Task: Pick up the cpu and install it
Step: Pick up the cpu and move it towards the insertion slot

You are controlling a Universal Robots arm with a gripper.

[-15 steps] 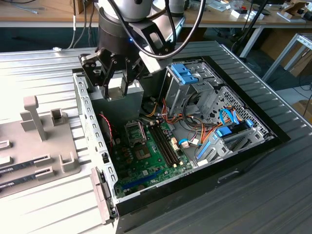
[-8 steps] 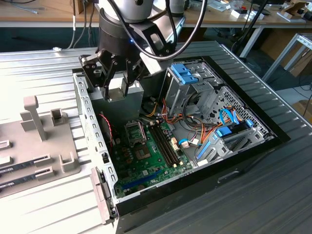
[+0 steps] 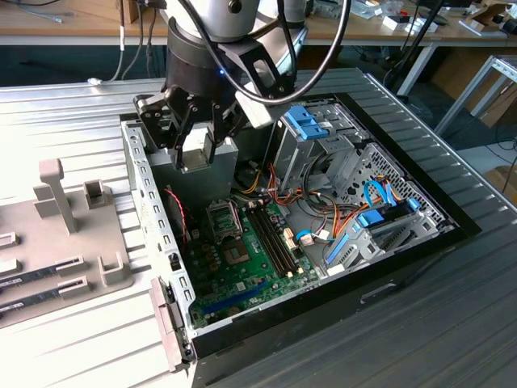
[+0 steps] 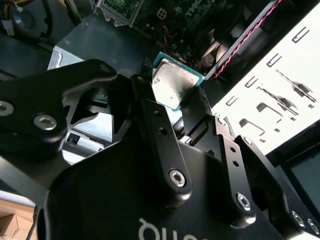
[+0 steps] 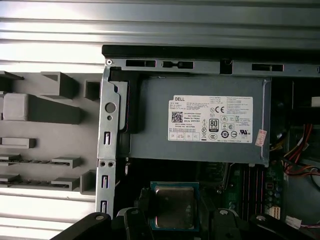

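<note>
The cpu (image 4: 176, 80), a flat square chip with a green rim and a dull silver lid, sits clamped between my black fingers (image 4: 146, 92). My gripper (image 4: 172, 95) is shut on it. In the exterior view the gripper (image 3: 197, 152) hangs above the back left corner of the open computer case (image 3: 144, 182), over the grey power-supply box (image 5: 200, 120). The first wrist view shows the cpu (image 5: 174, 206) in the gripper (image 5: 175, 222), near the edge of that box. The motherboard's socket (image 3: 224, 217) lies lower, toward the front of the case, with its frame raised.
A grey fixture plate (image 3: 56, 242) with posts and slots holding memory sticks lies to the exterior view's left of the case. Inside the case are memory slots (image 3: 271, 238), bundled coloured cables (image 3: 323, 218) and a drive cage with blue clips (image 3: 308, 123).
</note>
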